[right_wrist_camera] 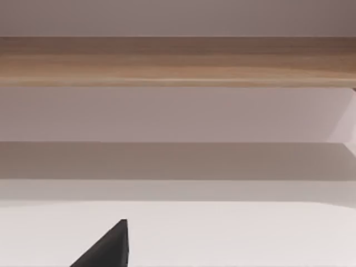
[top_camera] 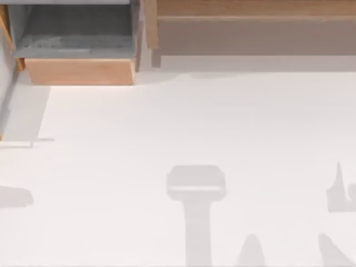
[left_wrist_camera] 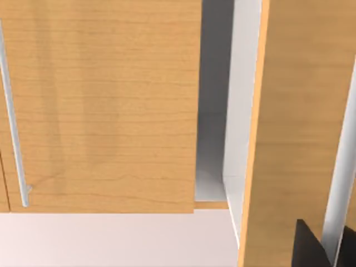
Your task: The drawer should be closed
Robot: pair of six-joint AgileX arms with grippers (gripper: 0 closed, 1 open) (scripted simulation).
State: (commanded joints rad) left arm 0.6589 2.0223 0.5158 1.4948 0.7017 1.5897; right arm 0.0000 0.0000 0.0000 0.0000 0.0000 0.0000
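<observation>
The drawer (top_camera: 80, 71) sits at the table's far left in the top view. It is pulled out, with its light tan front panel toward the table and its grey speckled floor (top_camera: 72, 33) exposed behind it. In the left wrist view a tan panel (left_wrist_camera: 295, 128) stands forward of a second wooden front (left_wrist_camera: 100, 105), with a grey gap between them. A dark part of my left gripper (left_wrist_camera: 332, 250) shows close to that forward panel, by a thin silver bar handle (left_wrist_camera: 340, 189). A dark part of my right gripper (right_wrist_camera: 108, 250) hangs over the white table, facing the ledge.
A long wooden ledge (top_camera: 250, 28) with a grey-brown face runs along the back right, also the ledge (right_wrist_camera: 178, 61) in the right wrist view. The white table (top_camera: 194, 128) spreads in front, with arm shadows near its front edge. Another silver handle (left_wrist_camera: 14, 122) crosses the second front.
</observation>
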